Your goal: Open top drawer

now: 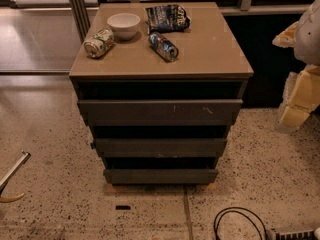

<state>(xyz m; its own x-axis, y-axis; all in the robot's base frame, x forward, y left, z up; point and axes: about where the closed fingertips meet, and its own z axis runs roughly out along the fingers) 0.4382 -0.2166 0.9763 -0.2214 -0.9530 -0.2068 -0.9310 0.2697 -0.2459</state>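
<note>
The top drawer (160, 112) is the widest dark grey-brown front of a low cabinet (160, 71), with small pale scratch marks right of centre. A dark gap shows between it and the cabinet top. Two narrower drawer fronts (160, 147) sit below it. My gripper (299, 98), pale yellow and white, is at the right edge of the view. It is off the cabinet's right side, higher than the cabinet top, and touches nothing.
On the cabinet top are a white bowl (123, 25), a tipped can (99, 43), a dark chip bag (166, 17) and another lying can (163, 46). A black cable (240, 221) and a power strip (292, 234) lie on the speckled floor at front right. A metal bar (12, 176) is at left.
</note>
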